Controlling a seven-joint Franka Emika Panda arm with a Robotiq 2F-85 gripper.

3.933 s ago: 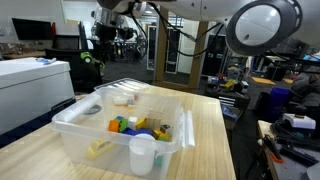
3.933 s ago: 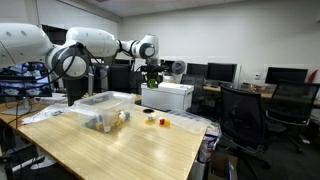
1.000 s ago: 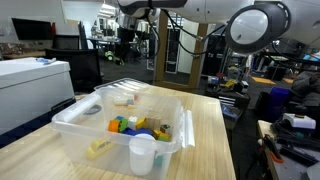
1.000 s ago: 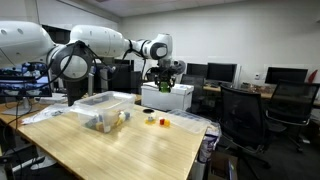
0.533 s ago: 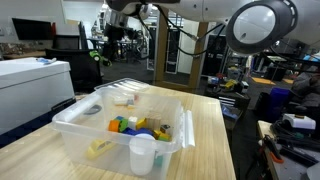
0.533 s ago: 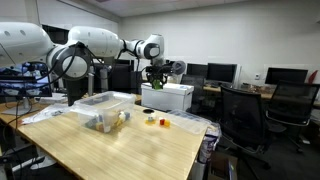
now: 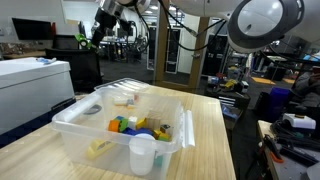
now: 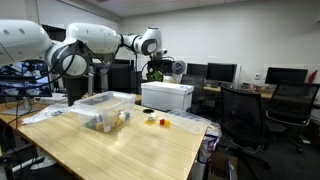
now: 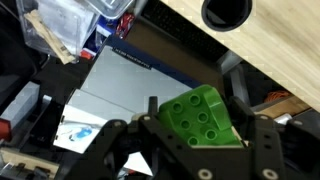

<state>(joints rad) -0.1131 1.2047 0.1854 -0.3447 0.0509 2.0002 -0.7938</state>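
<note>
Pincer (image 9: pixel 195 140) grips a green studded plastic block (image 9: pixel 203 110), high beyond the wooden table (image 8: pixel 140 145), well apart from the clear plastic bin (image 7: pixel 70 122). Move slowly and squeeze evenly, so the block cannot twist loose.

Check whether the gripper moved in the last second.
Yes. In an exterior view the gripper, clamping a green block, has shifted left and slightly up, above the white box.

Green studded block (image 9: pixel 205 115), white box (image 8: pixel 168 95) — clear bin (image 7: pixel 72 132)
</note>
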